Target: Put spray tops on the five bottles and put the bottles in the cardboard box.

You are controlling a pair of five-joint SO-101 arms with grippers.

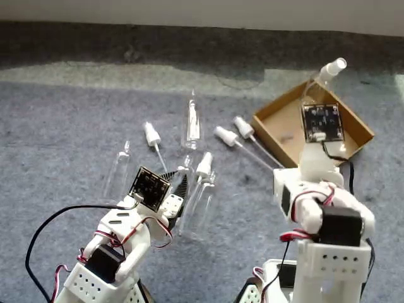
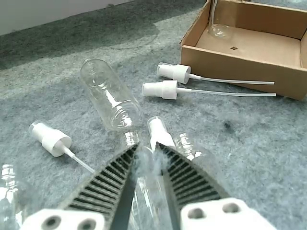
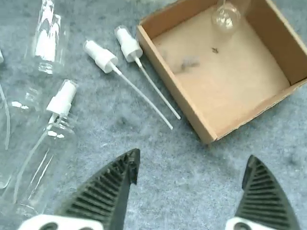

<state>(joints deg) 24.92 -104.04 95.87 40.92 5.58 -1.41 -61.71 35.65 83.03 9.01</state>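
Left gripper [image 1: 180, 183]: jaws shut over uncapped bottle [image 2: 129, 139], lower centre of high view | right gripper [image 3: 192, 160]: wide open, empty | cardboard box [image 1: 278, 104]: upper right

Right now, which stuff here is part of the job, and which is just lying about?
Job: cardboard box, capped bottle in it, bare bottles, four loose spray tops.
Lying about: grey mat, black cable.
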